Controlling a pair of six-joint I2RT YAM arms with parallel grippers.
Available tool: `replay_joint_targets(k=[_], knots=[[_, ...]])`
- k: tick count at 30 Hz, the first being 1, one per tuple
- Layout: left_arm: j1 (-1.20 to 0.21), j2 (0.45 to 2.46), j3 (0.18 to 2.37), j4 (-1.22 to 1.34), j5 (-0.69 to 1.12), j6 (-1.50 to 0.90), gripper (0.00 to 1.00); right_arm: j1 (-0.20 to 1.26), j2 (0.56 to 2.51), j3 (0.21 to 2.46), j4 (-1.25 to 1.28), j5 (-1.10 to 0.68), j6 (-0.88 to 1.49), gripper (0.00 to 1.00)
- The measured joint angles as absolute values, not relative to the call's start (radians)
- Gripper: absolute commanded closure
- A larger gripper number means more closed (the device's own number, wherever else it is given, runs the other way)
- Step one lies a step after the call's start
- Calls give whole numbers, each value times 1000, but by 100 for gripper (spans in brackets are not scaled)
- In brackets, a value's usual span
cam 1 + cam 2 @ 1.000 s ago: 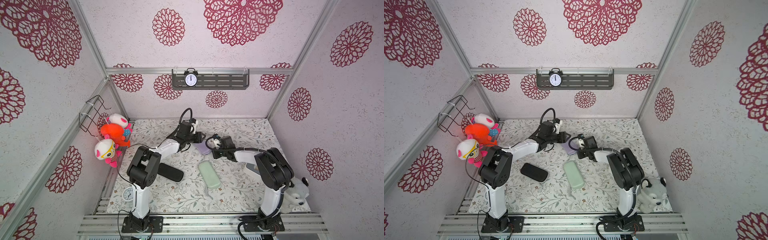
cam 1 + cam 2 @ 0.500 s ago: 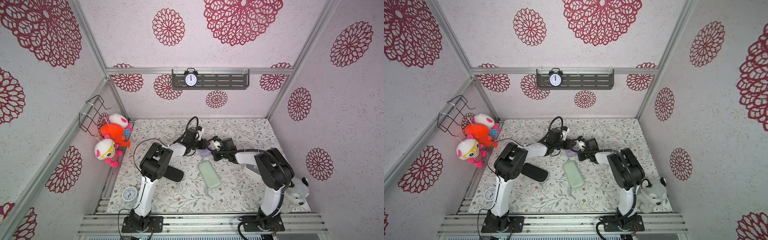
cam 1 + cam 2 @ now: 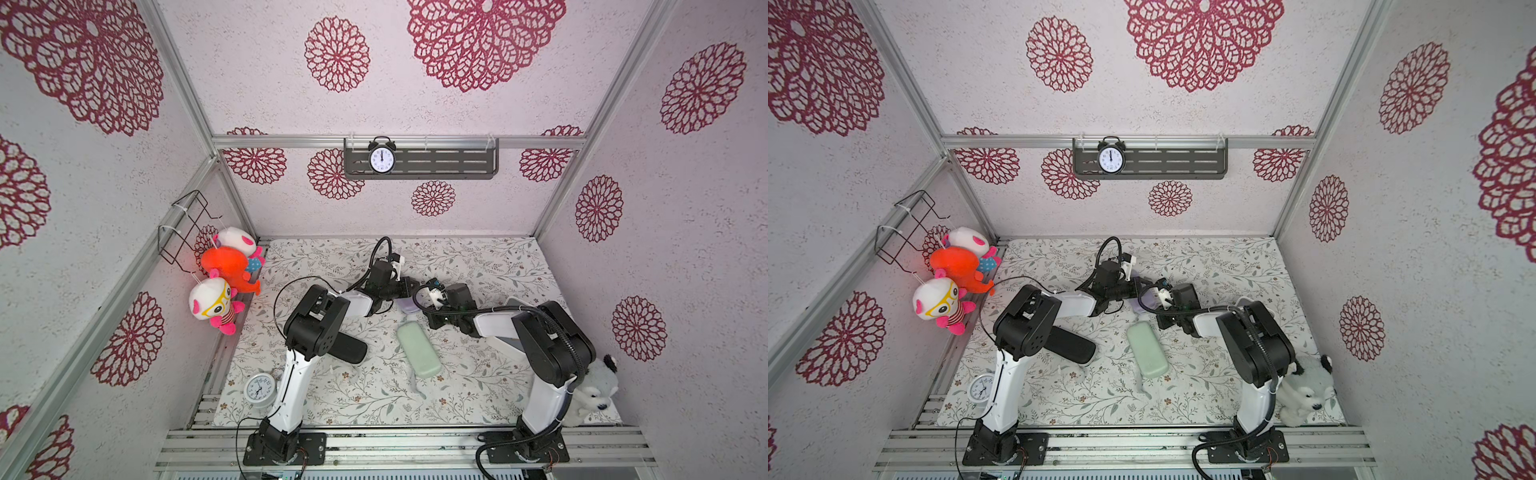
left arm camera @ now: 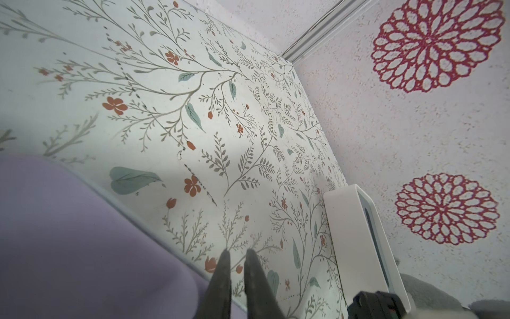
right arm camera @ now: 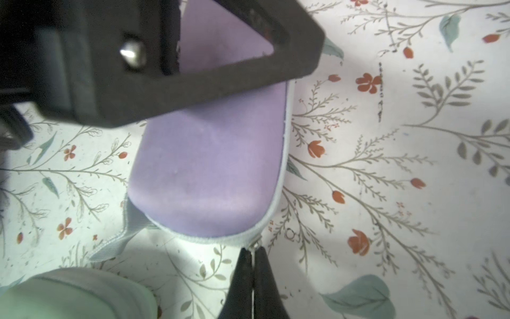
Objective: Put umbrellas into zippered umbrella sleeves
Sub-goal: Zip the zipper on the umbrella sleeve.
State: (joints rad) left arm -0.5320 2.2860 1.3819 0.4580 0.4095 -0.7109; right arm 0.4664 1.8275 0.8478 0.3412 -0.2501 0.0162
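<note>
1. Mid-surface, a little toward the back edge: lilac sleeve (image 3: 405, 305), lying flat on the floral mat (image 3: 478, 374) between the two grippers. Its pale zip track (image 5: 284, 154) looks run shut along the visible side.
2. Right gripper (image 5: 252, 250): clenched on the zipper pull (image 5: 252, 245) at the sleeve's rounded end, fingertips pressed together.
3. Left gripper (image 4: 234, 252): jaws narrowly parted with mat showing in the gap, nothing between them. It sits just beside the sleeve's long edge. Its frame lies across the sleeve in the right wrist view, but whether it presses down is hard to tell.
4. Centre of the surface: mint green sleeve (image 3: 417, 349), closed, near the lilac one.
5. Toward the left edge: black sleeve (image 3: 345, 349), closed, partly under the left arm.
6. Umbrellas: none lies loose on the mat, and the contents of the sleeves are hidden.
7. Hazards, as judged:
   - The thin pull may slip from the pinch if drawn at an angle to the track.
   - With no firm hold from the left side, the whole sleeve may slide with the pull instead of the zip travelling.
   - The pale strap (image 5: 116, 243) at the sleeve's end could snag.
   - A dragged sleeve could knock the mint green one.
</note>
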Motion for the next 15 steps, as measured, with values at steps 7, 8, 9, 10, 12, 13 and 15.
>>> replay_joint_targets(k=[7,8,9,10,12,13,15], knots=[[-527,2286,1367,487,403,-732,88,529,1829,851,330,-234,19,100],[-525,2287,1365,491,403,-735,89,538,1833,855,327,-232,20,100],[-523,2289,1364,497,405,-738,90,546,1838,860,324,-232,21,100],[-521,2291,1363,504,407,-744,90,552,1842,862,324,-233,23,100],[-517,2293,1358,519,410,-754,90,567,1845,866,326,-234,29,100],[-517,2293,1356,524,410,-758,90,572,1845,867,327,-234,31,100],[-516,2294,1353,532,409,-764,90,580,1850,870,333,-235,43,100]])
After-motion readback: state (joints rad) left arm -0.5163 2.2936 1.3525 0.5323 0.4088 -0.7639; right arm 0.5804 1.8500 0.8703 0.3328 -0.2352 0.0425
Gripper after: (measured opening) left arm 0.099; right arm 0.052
